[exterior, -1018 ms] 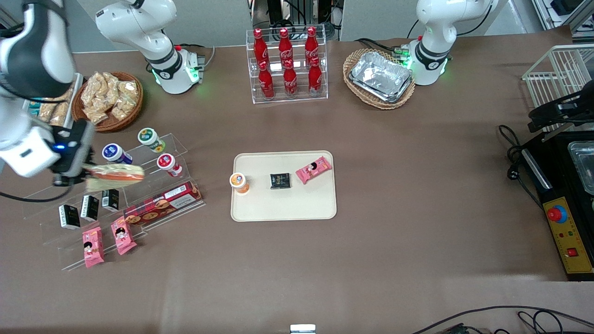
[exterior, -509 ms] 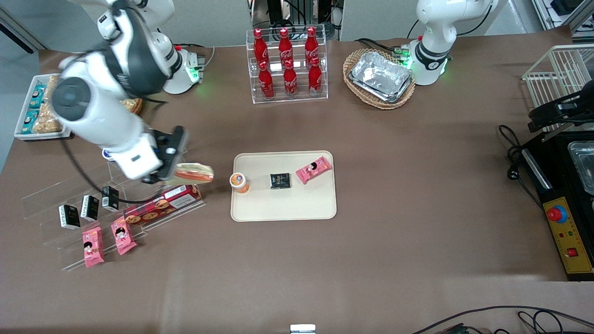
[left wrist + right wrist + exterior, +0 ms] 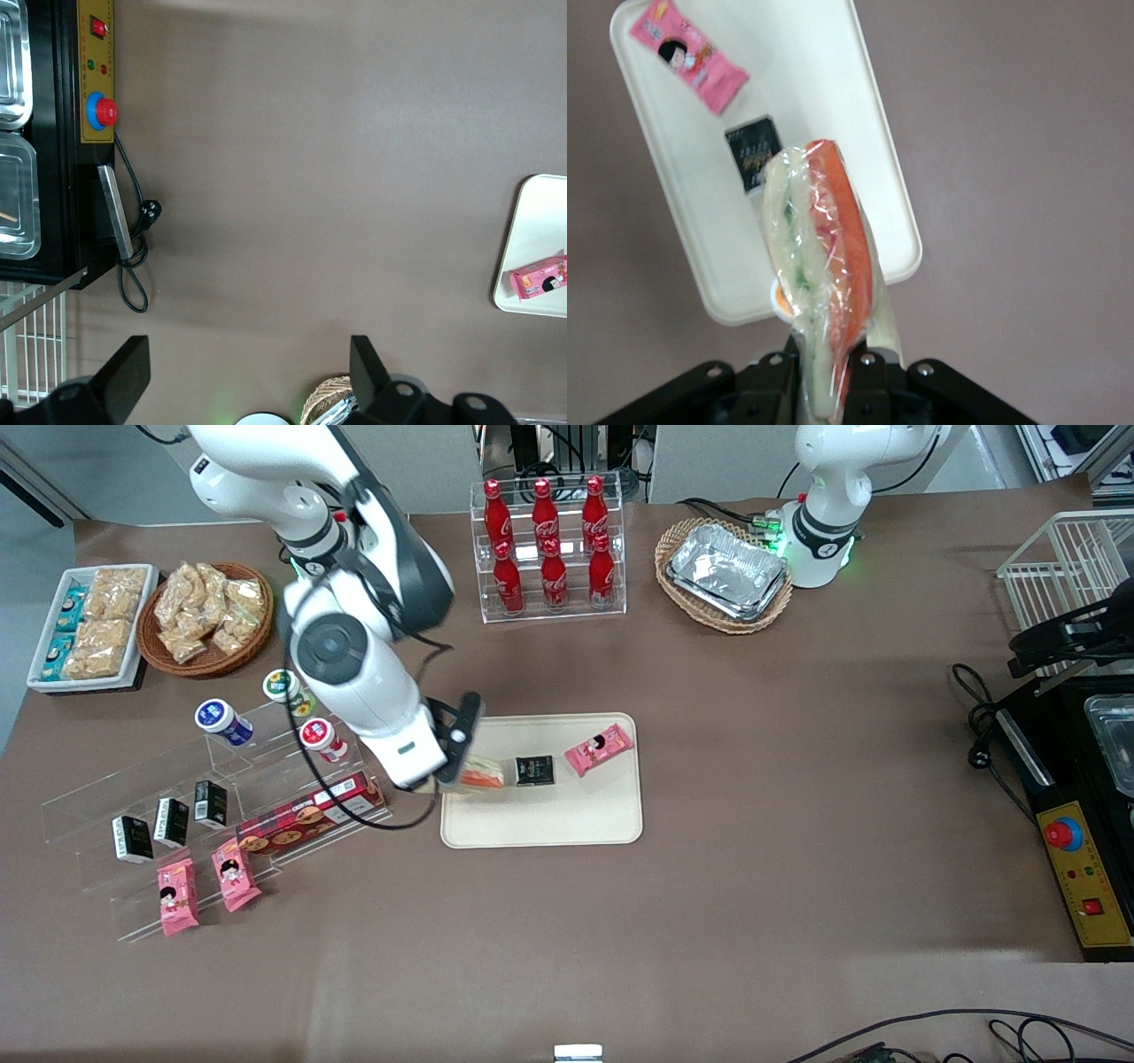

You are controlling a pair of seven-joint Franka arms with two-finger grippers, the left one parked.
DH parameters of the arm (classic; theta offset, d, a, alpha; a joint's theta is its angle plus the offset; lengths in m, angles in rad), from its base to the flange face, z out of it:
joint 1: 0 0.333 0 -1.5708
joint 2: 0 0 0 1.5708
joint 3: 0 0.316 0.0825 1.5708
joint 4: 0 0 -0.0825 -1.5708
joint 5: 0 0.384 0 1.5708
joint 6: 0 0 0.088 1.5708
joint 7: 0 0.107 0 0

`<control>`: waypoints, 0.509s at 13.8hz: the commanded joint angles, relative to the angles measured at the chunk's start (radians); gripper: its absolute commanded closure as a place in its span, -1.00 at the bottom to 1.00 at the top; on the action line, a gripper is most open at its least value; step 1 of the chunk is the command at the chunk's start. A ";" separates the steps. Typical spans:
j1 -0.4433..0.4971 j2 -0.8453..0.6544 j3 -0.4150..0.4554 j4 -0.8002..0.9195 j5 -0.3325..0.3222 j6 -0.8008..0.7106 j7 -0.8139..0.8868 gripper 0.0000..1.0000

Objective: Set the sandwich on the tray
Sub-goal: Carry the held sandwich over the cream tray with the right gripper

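My right gripper (image 3: 454, 778) is shut on the wrapped sandwich (image 3: 481, 776), a pale wedge with orange and green filling, and holds it in the air above the cream-beige tray (image 3: 567, 824), over the tray's end toward the working arm. In the right wrist view the sandwich (image 3: 819, 266) stands out from between the jaws, with the tray (image 3: 797, 106) below it. On the tray lie a black packet (image 3: 535, 770) and a pink snack packet (image 3: 599, 748). An orange-lidded cup (image 3: 778, 301) is mostly hidden under the sandwich.
A clear stepped rack (image 3: 213, 797) with small jars, black boxes, a cookie box (image 3: 310, 813) and pink packets stands toward the working arm's end. A cola bottle rack (image 3: 547, 549), a basket of foil trays (image 3: 726, 571) and a snack basket (image 3: 208, 615) stand farther from the front camera.
My gripper has carried the sandwich from above the clear rack sideways toward the parked arm's end, and it is now over the tray's near end. The items on the tray have not moved.
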 commanded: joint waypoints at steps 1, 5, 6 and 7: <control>0.025 0.184 -0.012 0.149 0.097 0.070 0.005 1.00; 0.074 0.284 -0.014 0.149 0.128 0.197 0.034 1.00; 0.098 0.311 -0.014 0.149 0.126 0.223 0.049 1.00; 0.112 0.328 -0.014 0.149 0.126 0.245 0.057 1.00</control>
